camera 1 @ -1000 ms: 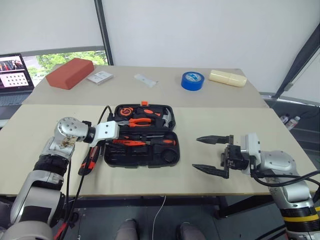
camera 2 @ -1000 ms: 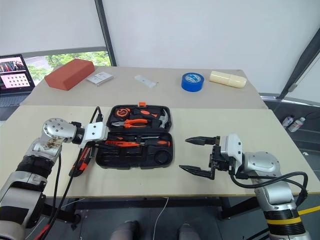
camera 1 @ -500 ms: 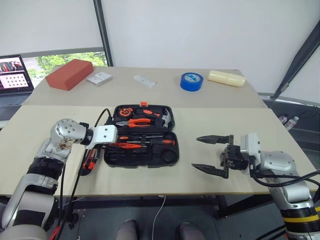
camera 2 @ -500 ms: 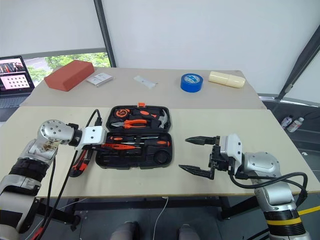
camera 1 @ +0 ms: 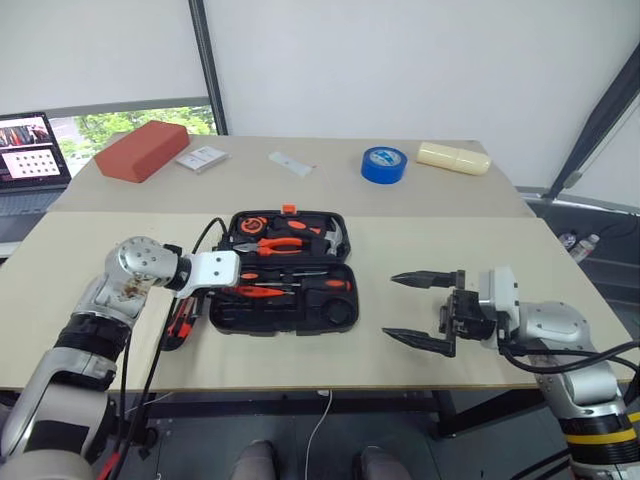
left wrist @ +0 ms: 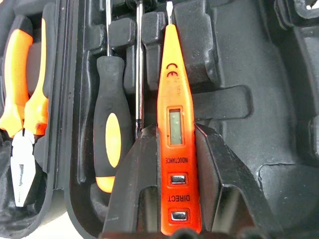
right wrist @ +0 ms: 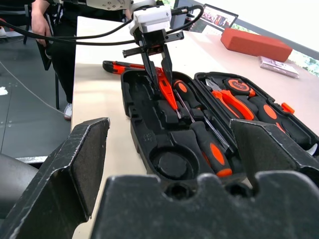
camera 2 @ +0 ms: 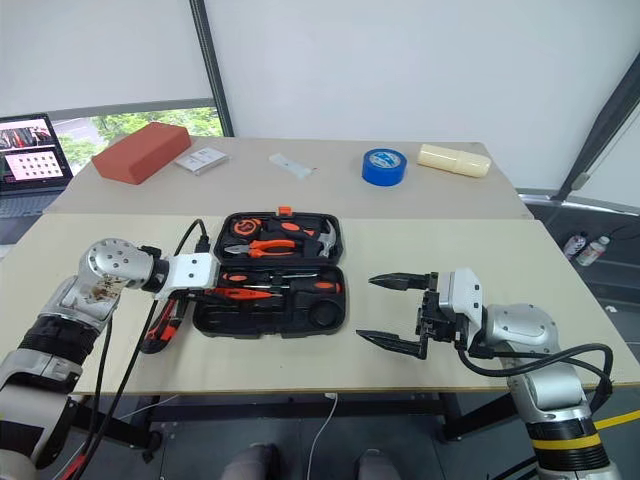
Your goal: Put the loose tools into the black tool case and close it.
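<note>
The black tool case (camera 1: 340, 312) lies open on the table in front of me, lid half away from me. My left gripper (left wrist: 174, 134) is shut on the thin orange tester pen (left wrist: 172, 99), holding it tilted down over the case's near half, beside a short black-and-orange screwdriver (left wrist: 108, 144) and a long screwdriver's shaft (left wrist: 139, 74) that lie in slots. An orange-and-black utility knife (camera 1: 180, 322) lies on the table just left of the case. My right gripper (camera 1: 388, 305) hovers open to the right of the case, pointing at it, with nothing between its fingers.
The orange-handled pliers (camera 1: 275, 243) and the hammer (camera 1: 335, 237) sit in the lid half. On the far table are a red block (camera 1: 140, 150), a blue tape roll (camera 1: 384, 162), a cream block (camera 1: 455, 156) and two small white packets. A laptop (camera 1: 25, 150) stands far left.
My left gripper has tipped a little further down with the tester pen, staying over the case's near half. The right arm has not moved.
</note>
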{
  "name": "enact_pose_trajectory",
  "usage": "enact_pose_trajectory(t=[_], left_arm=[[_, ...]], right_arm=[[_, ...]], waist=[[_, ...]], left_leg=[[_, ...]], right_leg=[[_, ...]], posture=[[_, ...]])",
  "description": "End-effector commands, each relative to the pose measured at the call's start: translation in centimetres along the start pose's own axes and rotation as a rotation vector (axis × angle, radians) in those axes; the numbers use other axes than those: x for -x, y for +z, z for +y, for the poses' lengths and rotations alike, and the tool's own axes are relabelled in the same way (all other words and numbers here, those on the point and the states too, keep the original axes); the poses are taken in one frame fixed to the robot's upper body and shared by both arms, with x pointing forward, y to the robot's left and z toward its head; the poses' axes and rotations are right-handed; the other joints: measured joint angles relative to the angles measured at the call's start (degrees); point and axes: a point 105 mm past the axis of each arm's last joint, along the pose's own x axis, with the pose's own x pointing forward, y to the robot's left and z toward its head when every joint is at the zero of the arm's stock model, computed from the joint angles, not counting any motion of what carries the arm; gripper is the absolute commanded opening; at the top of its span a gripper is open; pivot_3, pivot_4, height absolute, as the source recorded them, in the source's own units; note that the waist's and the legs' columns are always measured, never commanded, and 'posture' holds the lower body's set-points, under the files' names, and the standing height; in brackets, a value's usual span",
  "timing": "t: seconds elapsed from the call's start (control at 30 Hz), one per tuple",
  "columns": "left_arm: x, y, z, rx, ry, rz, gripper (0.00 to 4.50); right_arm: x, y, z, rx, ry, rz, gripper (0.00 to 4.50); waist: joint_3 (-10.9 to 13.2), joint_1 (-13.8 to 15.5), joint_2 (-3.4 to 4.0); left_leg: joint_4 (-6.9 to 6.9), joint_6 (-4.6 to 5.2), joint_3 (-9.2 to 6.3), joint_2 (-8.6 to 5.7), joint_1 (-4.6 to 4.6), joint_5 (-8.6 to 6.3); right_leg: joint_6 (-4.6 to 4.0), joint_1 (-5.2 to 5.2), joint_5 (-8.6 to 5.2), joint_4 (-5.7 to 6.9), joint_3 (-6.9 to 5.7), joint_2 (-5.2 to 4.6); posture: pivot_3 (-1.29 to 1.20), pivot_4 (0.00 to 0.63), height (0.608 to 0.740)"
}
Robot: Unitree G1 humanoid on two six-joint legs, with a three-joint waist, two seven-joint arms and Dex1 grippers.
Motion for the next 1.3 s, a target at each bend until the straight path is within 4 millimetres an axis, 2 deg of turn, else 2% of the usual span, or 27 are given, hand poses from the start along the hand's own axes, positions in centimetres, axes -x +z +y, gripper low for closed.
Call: enact_pose_trajectory(t=[0.03,0.2,0.33,0.4,0.43,0.5,0.6,0.67,0.8,0.9,1.03,1.07,1.2,1.3], left_arm=[[-0.8,-1.3,-1.1,0.061,-0.052,0.147,0.49],[-1.0,-1.1,-1.2,0.07,-0.045,0.176,0.49],[-1.1,-0.4,-1.4,0.109,-0.028,0.117,0.49],[-0.6,0.0,-1.1,0.07,0.005,0.062,1.5],[-0.4,0.1,-1.0,0.053,0.008,0.046,1.68],[0.2,0.5,-0.7,0.024,0.031,-0.008,2.42],[1.7,2.0,0.8,0.021,0.116,-0.181,2.42],[2.6,2.9,0.9,0.046,0.109,-0.285,2.42],[3.1,2.4,0.6,0.083,0.112,-0.336,2.42],[2.7,2.4,1.4,0.192,0.189,-0.409,1.67],[1.5,1.5,2.1,0.253,0.239,-0.376,0.24],[1.0,1.3,2.0,0.268,0.229,-0.36,0.05],[-0.2,0.4,1.1,0.258,0.177,-0.283,0.05],[-0.5,0.5,0.7,0.231,0.146,-0.269,0.05]], right_arm=[[-0.4,0.8,-0.3,0.017,-0.008,-0.031,4.5],[-0.8,0.8,-0.1,0.009,-0.001,-0.041,4.5],[-0.9,0.8,0.1,0.005,0.002,-0.045,4.5],[-1.0,0.8,0.0,0.004,0.001,-0.045,4.5],[-0.9,0.8,0.0,0.003,0.001,-0.045,4.5],[-0.9,0.7,0.0,0.001,0.001,-0.044,4.5],[-0.8,0.6,-0.1,-0.005,0.001,-0.041,4.5],[-0.8,0.5,-0.1,-0.008,0.0,-0.039,4.5],[-0.7,0.4,-0.1,-0.014,-0.004,-0.038,4.5],[-0.6,0.3,0.0,-0.023,-0.011,-0.039,4.5],[-0.7,0.1,0.0,-0.029,-0.014,-0.041,4.5],[-0.7,0.1,0.0,-0.03,-0.014,-0.042,4.5],[-0.7,0.2,0.0,-0.03,-0.014,-0.043,4.5],[-0.7,0.1,-0.1,-0.03,-0.017,-0.043,4.5]], waist=[[0.0,0.0,0.0],[0.0,0.1,0.03],[0.0,0.1,0.06],[0.0,0.1,0.06],[0.0,0.1,0.06],[0.0,0.1,0.05],[0.0,-0.1,0.05],[0.0,0.0,0.0],[0.0,0.0,0.0],[0.0,0.0,0.0],[0.0,0.1,-0.02],[0.0,0.1,-0.01],[0.0,0.1,-0.02],[0.0,0.1,-0.01]], left_leg=[[0.0,0.0,0.0,0.0,0.0,0.0],[0.0,0.0,0.0,-0.01,0.0,0.0],[0.0,0.0,-0.01,-0.01,0.0,0.0],[0.0,0.0,-0.01,-0.02,0.0,0.0],[0.0,0.0,-0.01,-0.02,0.0,0.0],[0.0,0.0,-0.01,-0.02,-0.01,0.0],[-0.01,0.01,0.0,-0.02,-0.08,0.0],[-0.01,0.02,-0.04,-0.02,-0.23,0.0],[0.0,0.02,-0.05,-0.03,-0.34,0.0],[0.0,0.02,-0.05,-0.03,-0.34,0.0],[0.04,0.03,-0.1,-0.06,-0.34,0.01],[0.05,0.03,-0.1,-0.06,-0.34,0.01],[0.06,0.03,-0.1,-0.07,-0.34,0.01],[0.06,0.03,-0.1,-0.07,-0.34,0.01]], right_leg=[[0.0,0.0,0.0,0.0,0.0,0.0],[0.0,0.01,0.0,0.0,0.0,0.0],[-0.04,0.01,-0.03,0.0,0.0,-0.01],[-0.05,0.01,-0.03,0.0,0.0,-0.02],[-0.05,0.01,-0.03,0.0,0.0,-0.02],[-0.04,-0.01,-0.03,-0.01,0.0,-0.02],[-0.05,-0.06,-0.01,-0.04,0.0,-0.02],[-0.14,-0.18,0.05,-0.03,-0.04,0.0],[-0.25,-0.26,0.13,-0.04,-0.05,-0.01],[-0.21,-0.26,0.11,-0.03,-0.05,-0.01],[-0.03,-0.2,0.03,-0.03,-0.06,0.0],[-0.03,-0.2,0.04,-0.03,-0.05,0.0],[-0.04,-0.2,0.05,-0.03,-0.05,0.0],[-0.07,-0.19,0.06,-0.04,-0.05,-0.01]], posture=[[0.0,0.15,0.74],[0.0,0.15,0.74],[0.0,0.15,0.74],[0.0,0.15,0.74],[0.0,0.15,0.74],[0.0,0.15,0.74],[0.0,0.15,0.74],[0.0,0.15,0.74],[0.0,0.15,0.74],[0.0,0.15,0.74],[0.0,0.15,0.74],[0.0,0.15,0.74],[0.0,0.15,0.74],[0.0,0.15,0.74]])
